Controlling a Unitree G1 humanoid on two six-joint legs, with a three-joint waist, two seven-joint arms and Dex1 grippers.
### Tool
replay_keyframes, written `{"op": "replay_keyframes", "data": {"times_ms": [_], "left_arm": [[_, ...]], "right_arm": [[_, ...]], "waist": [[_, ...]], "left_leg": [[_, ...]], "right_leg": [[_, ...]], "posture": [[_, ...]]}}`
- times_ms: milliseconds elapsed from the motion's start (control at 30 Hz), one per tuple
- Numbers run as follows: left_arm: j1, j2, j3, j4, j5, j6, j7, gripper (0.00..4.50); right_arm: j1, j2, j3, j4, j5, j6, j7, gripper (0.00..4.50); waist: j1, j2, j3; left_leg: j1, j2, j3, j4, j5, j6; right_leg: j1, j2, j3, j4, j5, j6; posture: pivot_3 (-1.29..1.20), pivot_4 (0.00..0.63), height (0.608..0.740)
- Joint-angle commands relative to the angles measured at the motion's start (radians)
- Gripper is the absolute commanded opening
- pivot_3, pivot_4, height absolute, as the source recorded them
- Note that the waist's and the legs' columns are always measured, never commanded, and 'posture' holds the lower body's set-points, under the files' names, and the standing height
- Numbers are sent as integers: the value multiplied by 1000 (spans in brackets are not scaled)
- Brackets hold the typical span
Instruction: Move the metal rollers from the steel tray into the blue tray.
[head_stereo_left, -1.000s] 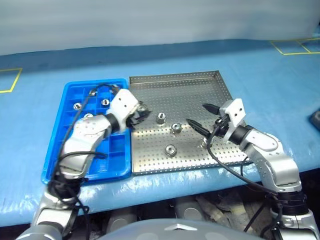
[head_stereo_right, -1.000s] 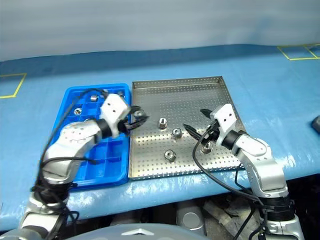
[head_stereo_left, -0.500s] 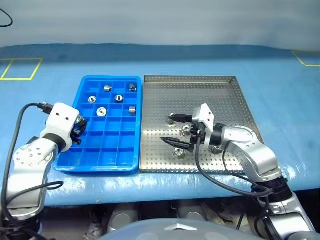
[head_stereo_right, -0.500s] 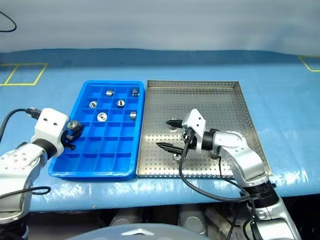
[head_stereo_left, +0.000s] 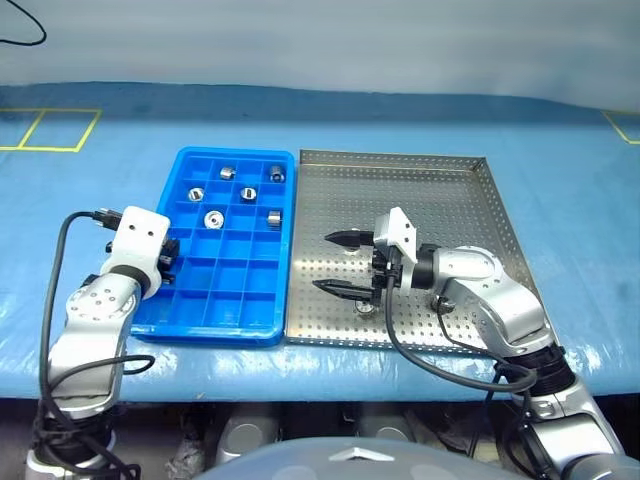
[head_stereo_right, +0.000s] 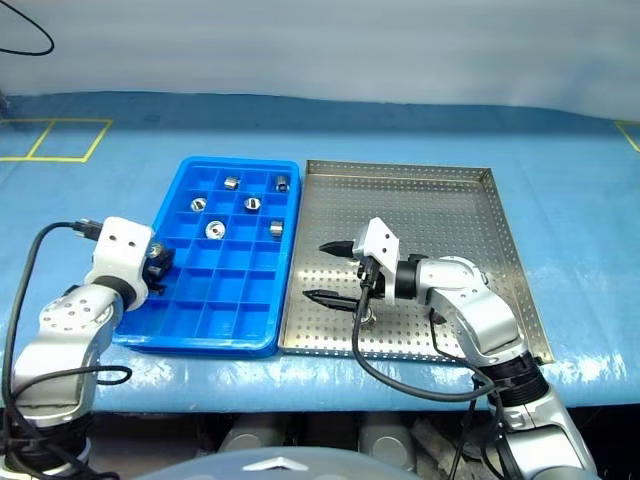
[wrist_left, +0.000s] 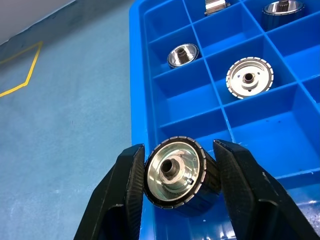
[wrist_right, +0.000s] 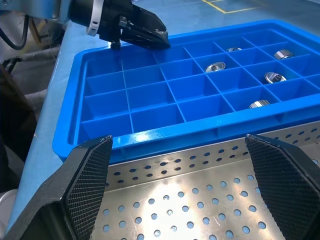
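From the head camera we see the blue tray (head_stereo_left: 228, 318) lying just beside the steel tray (head_stereo_left: 470, 190), on its left, both on a blue-covered table (head_stereo_left: 560, 150). Six metal rollers (head_stereo_left: 213, 219) sit in separate compartments in the far part of the blue tray. Our left gripper (head_stereo_left: 166, 259) hovers at that tray's left rim, but from up here what it carries is hard to make out. The left wrist view settles it: the two black fingers (wrist_left: 127, 187) are clamped on a roller with a knurled rim (wrist_left: 175, 172), its central hole facing the camera, held over the tray's left wall, with more rollers in compartments beyond. Our right gripper (head_stereo_left: 343, 263) hangs over the steel tray, pointing toward the blue tray, jaws spread wide and holding nothing. The head view shows one roller (head_stereo_left: 368, 303) on the perforated floor close under its arm and another (head_stereo_left: 441, 301) partly hidden behind the forearm. The right wrist view looks between its fingers (wrist_right: 87, 175) across the blue tray to the left gripper at the far rim.
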Motion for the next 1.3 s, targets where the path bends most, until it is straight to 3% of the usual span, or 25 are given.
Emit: {"op": "replay_keyframes", "data": {"times_ms": [33, 233, 500, 700, 867, 1067, 1300], "left_arm": [[-32, -1, -3, 26, 20, -20, 24, 1905], [-44, -1, -3, 65, 9, -33, 26, 1905], [-82, -33, -10, 71, 14, -50, 55, 4441], [-140, -108, -4, -5, -101, -118, -20, 4441], [-205, -193, -175, -27, -243, -175, -169, 4441], [-327, -227, -360, 237, -175, -233, -182, 4441], [-435, -242, -406, 490, -125, -303, -199, 4441]], "right_arm": [[1, -6, -22, -33, -2, -16, -6, 4500], [17, -10, -40, -45, -8, -21, -24, 4500], [27, -9, -50, -63, -8, -22, -33, 4500], [33, -22, -75, -82, -11, -25, -48, 4500], [58, -56, -122, -117, -23, -14, -89, 4500], [143, -95, -195, -191, -21, 9, -158, 4500], [223, -100, -239, -268, -8, 27, -216, 4500]], "waist": [[-1, 0, 0], [-2, 0, 0], [-4, 0, 0], [-10, -1, 0], [-14, -1, 1], [-47, -1, 0], [-96, -1, 1]], "left_leg": [[0, 0, 0, 0, 0, 0], [0, 0, 0, 0, 0, 0], [0, 0, 0, 0, 0, 0], [-1, 0, -1, 0, 0, 0], [-2, -2, -1, 0, 0, 0], [-1, -2, 0, 0, 0, 0], [1, -1, 4, 1, 0, 2]], "right_leg": [[0, 0, 0, 0, 0, 0], [0, 0, 0, 0, 0, 0], [0, 0, 0, 0, 0, 0], [0, -1, -1, 0, 0, 0], [0, -3, -1, -1, 0, 0], [0, -1, 1, 0, 0, 0], [1, 3, 3, 0, 0, 1]], "posture": [[10, 150, 740], [-16, 150, 740], [-27, 150, 740], [-37, 150, 740], [-107, 150, 740], [-206, 150, 740], [-279, 150, 740]]}}
